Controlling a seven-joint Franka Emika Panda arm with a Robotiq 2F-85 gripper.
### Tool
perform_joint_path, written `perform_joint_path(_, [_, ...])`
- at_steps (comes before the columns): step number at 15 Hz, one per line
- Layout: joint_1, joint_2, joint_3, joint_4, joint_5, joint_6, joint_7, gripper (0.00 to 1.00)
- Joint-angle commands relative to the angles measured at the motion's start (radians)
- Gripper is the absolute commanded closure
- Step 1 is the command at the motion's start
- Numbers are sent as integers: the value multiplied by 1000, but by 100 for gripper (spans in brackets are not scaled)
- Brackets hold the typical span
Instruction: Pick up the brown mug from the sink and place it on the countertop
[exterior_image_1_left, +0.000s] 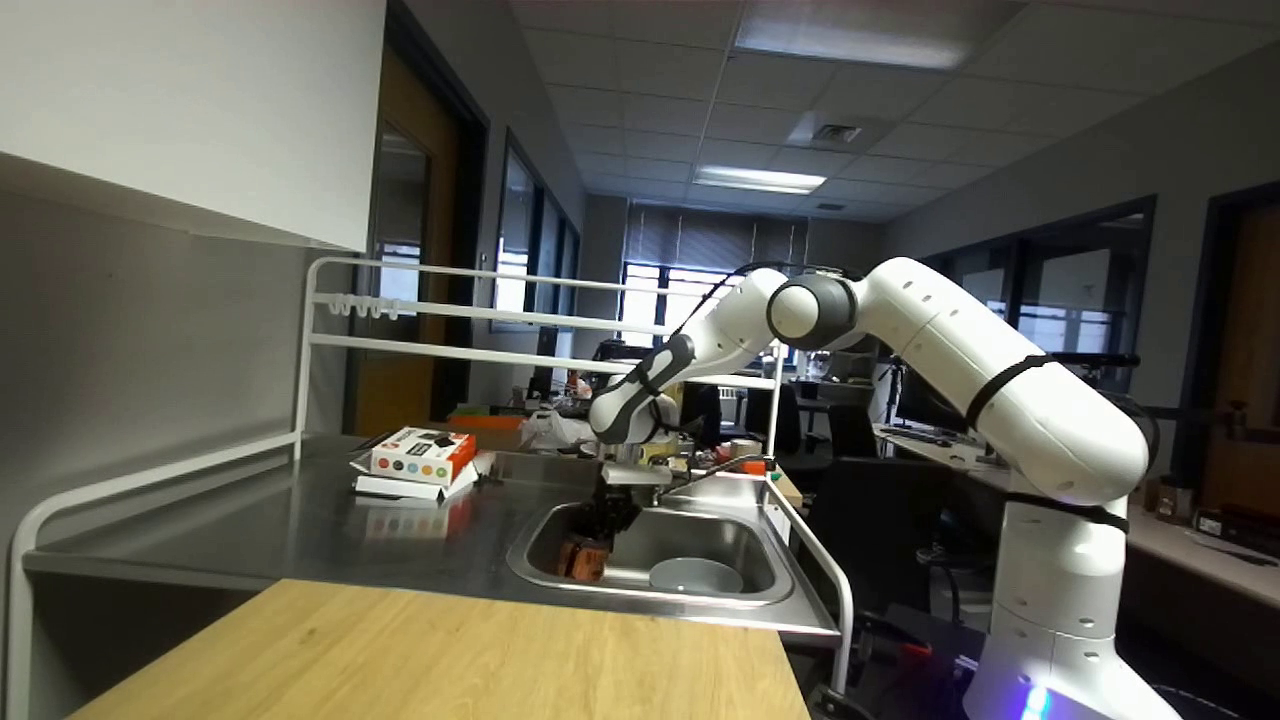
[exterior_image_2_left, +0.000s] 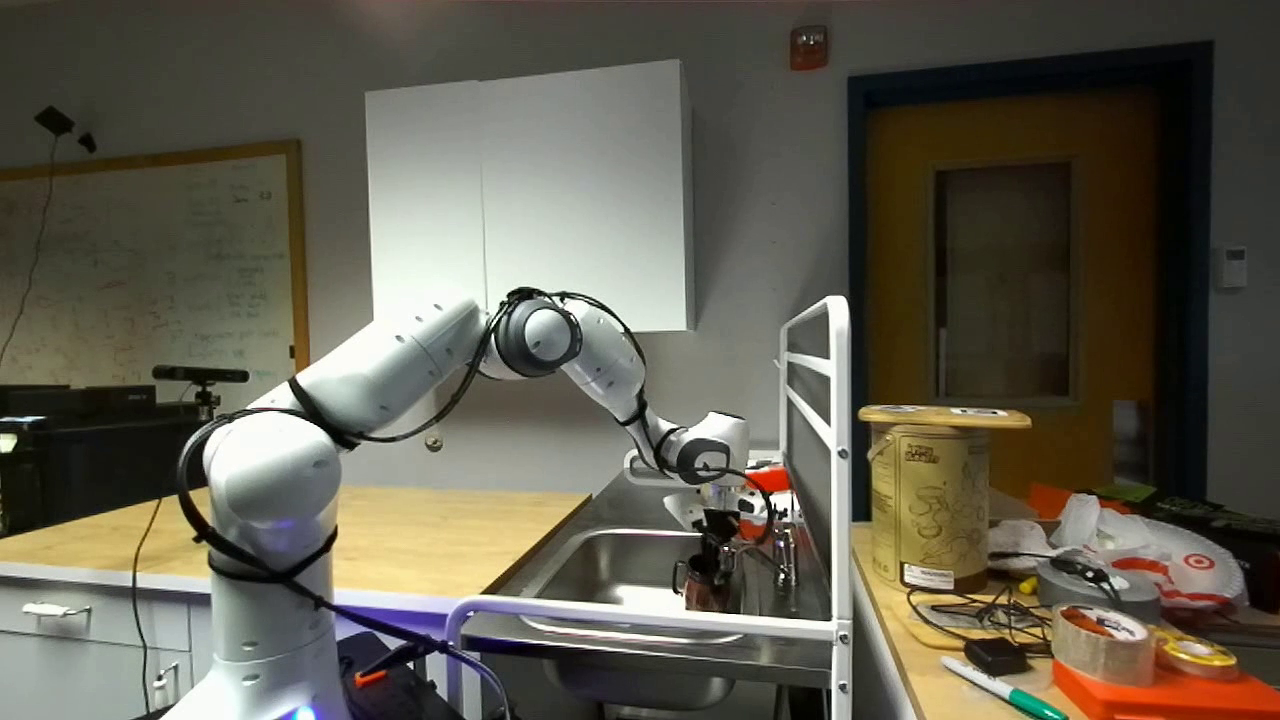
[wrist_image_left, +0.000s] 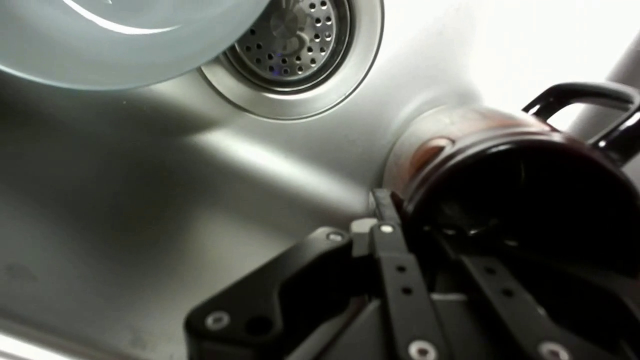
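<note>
Brown mug (wrist_image_left: 515, 180) is straddled at its wall by the fingers (wrist_image_left: 391, 242) of the gripper (wrist_image_left: 416, 217): one is set outside the rim, the other is dipped into the mouth. Whether the wall is clamped or only flanked cannot be told. From the fingertips in the wrist view, the mouth is spread toward three o'clock and the handle (wrist_image_left: 585, 90) is turned to two; the drain (wrist_image_left: 290, 40) is placed at eleven, the glass dish (wrist_image_left: 125, 55) at ten. In an exterior view the mug is shown low in the sink (exterior_image_1_left: 700, 530), roughly upright, with the countertop (exterior_image_1_left: 300, 530) spread toward nine. A straight lift is judged needed.
</note>
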Motion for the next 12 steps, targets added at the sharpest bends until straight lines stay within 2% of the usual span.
perform_joint_path(1, [24, -100, -10, -70, -19, -12, 67, 95])
perform_joint_path(8, [128, -327, -96, -282, -116, -6, 250, 95])
perform_joint_path(12, [159, -467, -111, -426, -175, -25, 334, 95])
